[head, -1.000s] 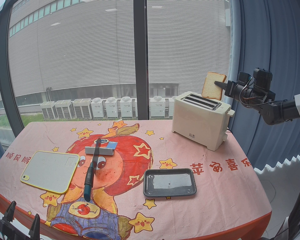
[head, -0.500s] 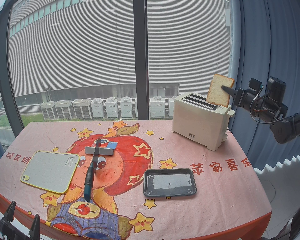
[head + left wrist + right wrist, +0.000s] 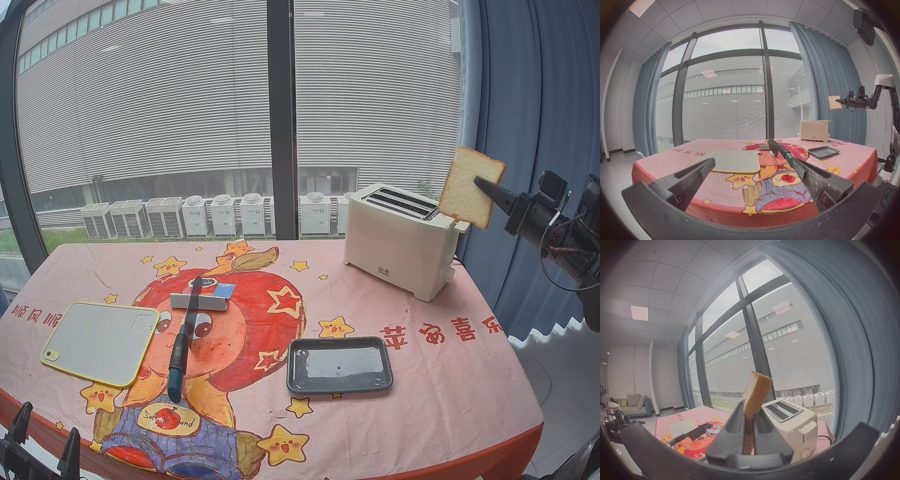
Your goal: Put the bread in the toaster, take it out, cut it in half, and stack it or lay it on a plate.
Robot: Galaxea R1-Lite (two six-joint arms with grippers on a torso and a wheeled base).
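- Bread [image 3: 471, 187] is hanging tilted in the air, just past the right end of the toaster [image 3: 400, 240] and higher than its slots, touching nothing but the fingers on it.
- The right gripper [image 3: 481, 182] is pinching the slice by its right edge. In the right wrist view both fingers are pressing flat against the slice's faces.
- The toaster is sitting at the far right of the table [image 3: 437, 387], its two slots facing up.
- The left gripper [image 3: 753, 162] is hovering low off the table's near left edge, its fingers spread wide apart with nothing between them.
- A black plate [image 3: 340, 340] is lying flat toward the near side, well apart from the toaster.
- A knife [image 3: 180, 350] is resting with its blade on a small stand [image 3: 209, 302], its handle pointing to the near edge.
- A cutting board [image 3: 94, 340] is lying flat just beside the knife, on its left.
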